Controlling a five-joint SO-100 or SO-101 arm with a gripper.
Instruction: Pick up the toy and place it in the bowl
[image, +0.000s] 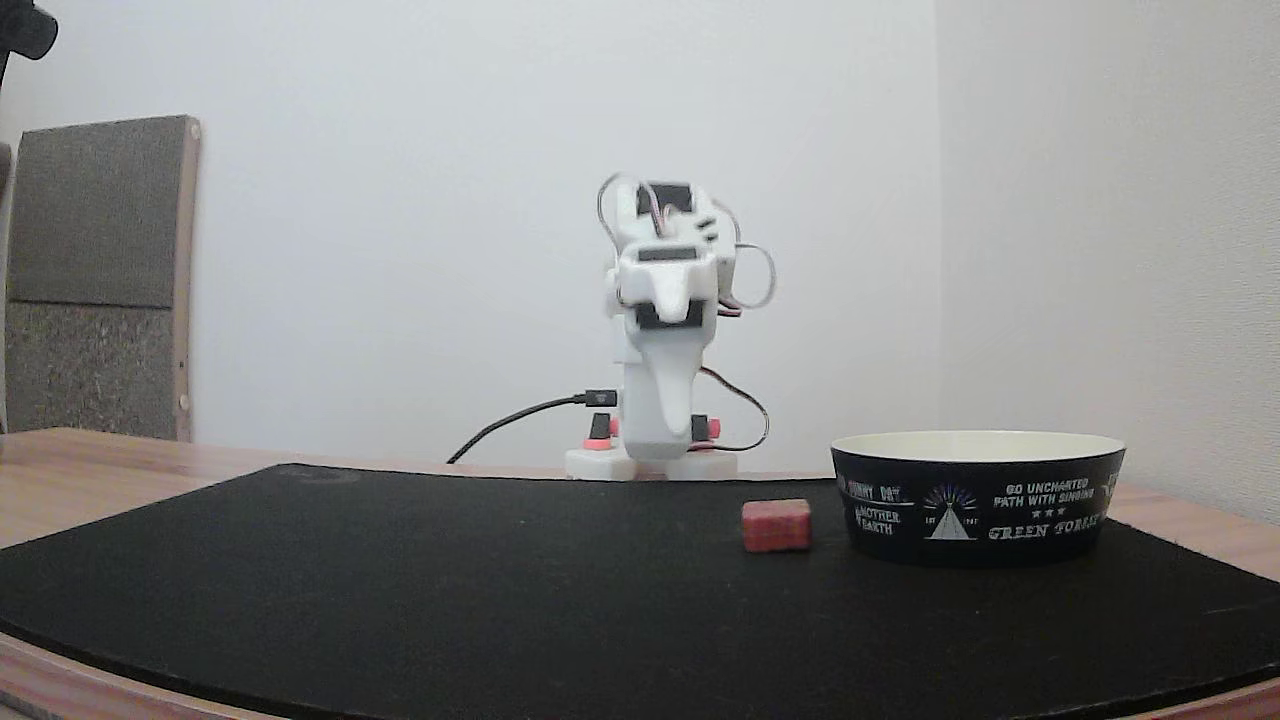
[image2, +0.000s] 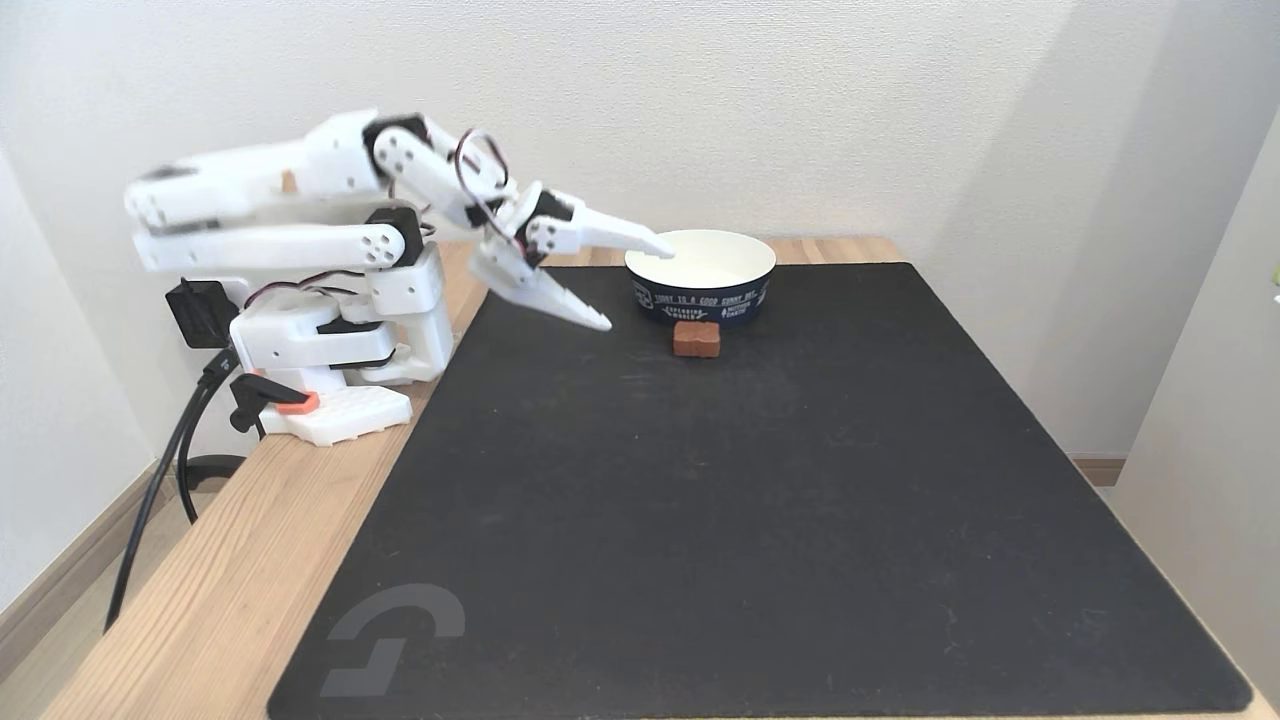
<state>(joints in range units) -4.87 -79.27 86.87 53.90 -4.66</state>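
In a fixed view the pincer (image2: 632, 283) hangs above the black mat (image2: 760, 500) with its jaws spread wide and nothing between them, the tips pointing toward the bowl (image2: 700, 292). The toy (image2: 696, 339) lies ahead of the tips and lower, flat on the mat, well apart from them. Its long side runs along the bowl's wall, just in front of it. The reach must therefore go forward and down.

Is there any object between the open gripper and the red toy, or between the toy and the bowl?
Nothing visible. The gripper hangs open above bare black mat, left of the toy in this fixed view. The toy sits just before the bowl, nothing between them.
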